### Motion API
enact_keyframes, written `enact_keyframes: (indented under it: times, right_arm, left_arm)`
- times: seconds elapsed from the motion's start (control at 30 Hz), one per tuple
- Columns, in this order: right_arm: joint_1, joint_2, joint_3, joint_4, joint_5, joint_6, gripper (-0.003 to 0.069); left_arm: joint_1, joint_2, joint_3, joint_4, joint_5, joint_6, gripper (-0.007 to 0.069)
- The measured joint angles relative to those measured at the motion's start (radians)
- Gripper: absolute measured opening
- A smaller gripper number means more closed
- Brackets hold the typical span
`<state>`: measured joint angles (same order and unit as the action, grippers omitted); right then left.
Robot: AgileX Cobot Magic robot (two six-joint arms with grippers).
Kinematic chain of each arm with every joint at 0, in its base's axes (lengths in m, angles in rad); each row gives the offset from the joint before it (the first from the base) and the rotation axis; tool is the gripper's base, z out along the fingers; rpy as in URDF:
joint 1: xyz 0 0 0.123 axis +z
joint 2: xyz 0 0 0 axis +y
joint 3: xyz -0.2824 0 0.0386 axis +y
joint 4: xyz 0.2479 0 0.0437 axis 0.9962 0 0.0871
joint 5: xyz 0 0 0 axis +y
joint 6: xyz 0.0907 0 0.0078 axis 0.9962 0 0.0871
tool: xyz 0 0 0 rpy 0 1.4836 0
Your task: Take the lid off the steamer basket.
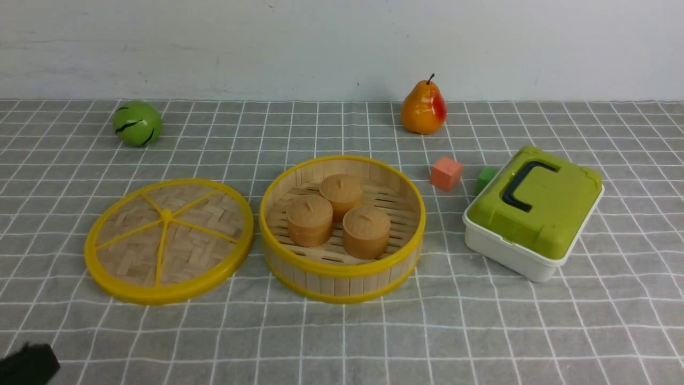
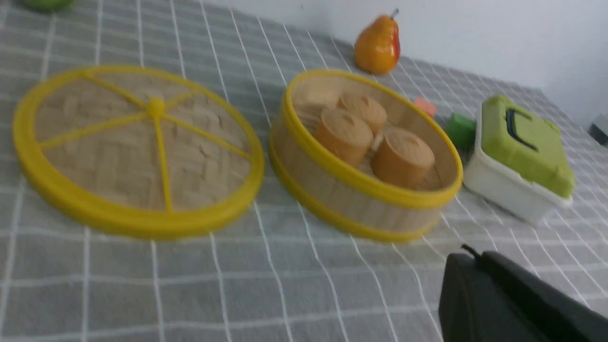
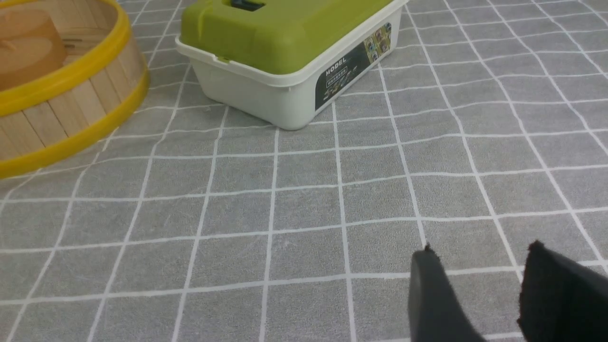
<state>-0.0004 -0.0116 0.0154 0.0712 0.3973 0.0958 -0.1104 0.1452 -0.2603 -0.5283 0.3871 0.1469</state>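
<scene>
The lid (image 1: 169,240), a flat woven bamboo disc with a yellow rim, spokes and centre knob, lies flat on the cloth left of the steamer basket (image 1: 342,270), not touching it. The basket is uncovered and holds three tan round buns (image 1: 310,219). The left wrist view shows the lid (image 2: 137,152) and the basket (image 2: 361,209) side by side. My left gripper (image 2: 468,254) is shut and empty, raised near the table's front left corner (image 1: 29,364). My right gripper (image 3: 482,256) is open and empty above bare cloth, right of the basket (image 3: 71,104).
A white box with a green lid (image 1: 534,211) stands right of the basket and shows in the right wrist view (image 3: 285,42). An orange cube (image 1: 446,174) and a green cube (image 1: 485,179) lie behind it. A pear (image 1: 424,107) and a green ball (image 1: 137,123) sit at the back.
</scene>
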Motion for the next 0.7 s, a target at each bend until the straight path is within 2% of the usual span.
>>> enact_keyframes:
  times: [0.03,0.07,0.2,0.33,0.43,0.53,0.57,0.63,0.7]
  right_arm:
    - [0.0,0.0,0.0,0.0,0.0,0.0,0.0244]
    - [0.0,0.0,0.0,0.0,0.0,0.0,0.0244]
    - [0.0,0.0,0.0,0.0,0.0,0.0,0.0244]
    - [0.0,0.0,0.0,0.0,0.0,0.0,0.0244]
    - [0.0,0.0,0.0,0.0,0.0,0.0,0.0244]
    - [0.0,0.0,0.0,0.0,0.0,0.0,0.0244]
    - [0.0,0.0,0.0,0.0,0.0,0.0,0.0244]
    - [0.0,0.0,0.0,0.0,0.0,0.0,0.0244]
    - [0.0,0.0,0.0,0.0,0.0,0.0,0.0244]
  left_arm:
    - [0.0,0.0,0.0,0.0,-0.012,0.0,-0.0013]
    - [0.0,-0.024,0.038,0.01,-0.114,0.007,-0.0013]
    - [0.0,-0.093,0.142,0.054,-0.242,0.012,-0.0013]
    - [0.0,-0.152,0.236,0.11,-0.253,-0.003,-0.0013]
    - [0.0,-0.156,0.283,0.259,-0.223,-0.164,-0.0013]
    - [0.0,-0.156,0.287,0.507,-0.123,-0.46,-0.0013]
    - [0.0,-0.156,0.288,0.539,-0.096,-0.514,-0.0013]
    - [0.0,-0.156,0.289,0.604,-0.038,-0.58,-0.0013]
    - [0.0,-0.156,0.29,0.619,-0.016,-0.585,-0.0013]
